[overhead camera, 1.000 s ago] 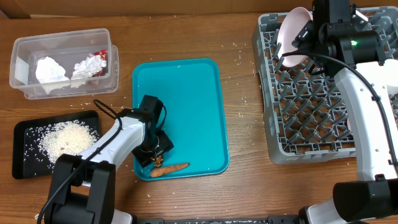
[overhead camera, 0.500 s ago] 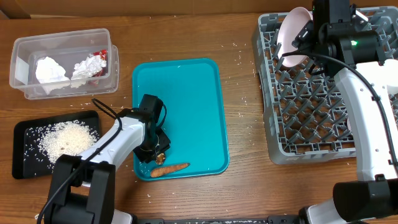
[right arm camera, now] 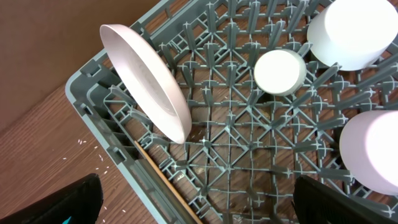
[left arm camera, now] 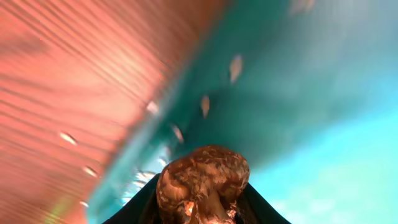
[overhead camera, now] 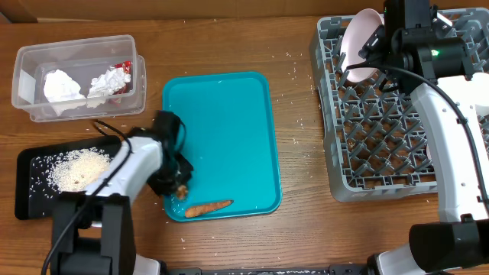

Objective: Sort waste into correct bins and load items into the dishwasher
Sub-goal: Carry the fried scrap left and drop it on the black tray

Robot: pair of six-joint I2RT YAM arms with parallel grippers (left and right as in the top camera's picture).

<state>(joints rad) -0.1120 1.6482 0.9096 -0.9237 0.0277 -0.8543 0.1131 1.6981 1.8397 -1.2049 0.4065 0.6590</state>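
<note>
Left wrist view is mostly blur, but the left gripper [left arm camera: 202,208] is pinching the brown food lump [left arm camera: 202,177] at the teal tray's [overhead camera: 229,114] left edge. Rice [overhead camera: 76,169] is in the black tray [overhead camera: 30,191]. Tissues [overhead camera: 61,84] and the red wrapper [overhead camera: 122,72] are in the clear tub [overhead camera: 76,46]. The carrot [overhead camera: 208,207] is on the teal tray. The right gripper [right arm camera: 199,208] hangs spread wide over the rack [overhead camera: 382,153], where the pink plate [overhead camera: 357,42] stands on edge.

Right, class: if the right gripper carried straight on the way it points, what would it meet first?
Probably bare pegs of the dish rack, between the leaning plate and the small cup. The right gripper is open above it; depth is hard to judge.
</note>
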